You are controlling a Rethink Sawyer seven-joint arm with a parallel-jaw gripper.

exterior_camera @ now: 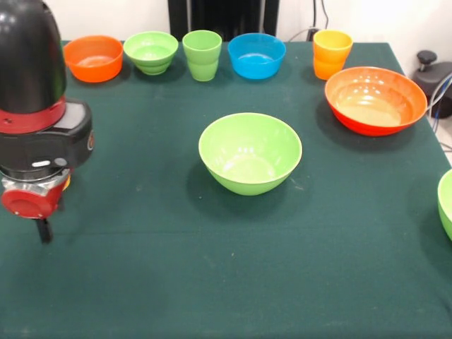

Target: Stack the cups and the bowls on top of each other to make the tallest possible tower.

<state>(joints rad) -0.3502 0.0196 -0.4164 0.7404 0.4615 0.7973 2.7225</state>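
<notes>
A large light green bowl (250, 152) sits upright mid-table. A large orange-red bowl (376, 99) sits at the right. Part of a second large light green bowl (446, 203) shows at the right edge. Along the far edge stand a small orange bowl (93, 58), a small light green bowl (151, 51), a light green cup (202, 54), a small blue bowl (256, 55) and an orange-yellow cup (332, 53). My gripper (44, 232) hangs low over the cloth at the left, mostly hidden by the arm's wrist. A yellow sliver (66, 183) shows behind the wrist. The purple bowl is out of view.
The table is covered with dark green cloth (212, 282). The arm's black and red wrist (35, 127) fills the left side. A black object with cables (432, 74) stands off the table at the far right.
</notes>
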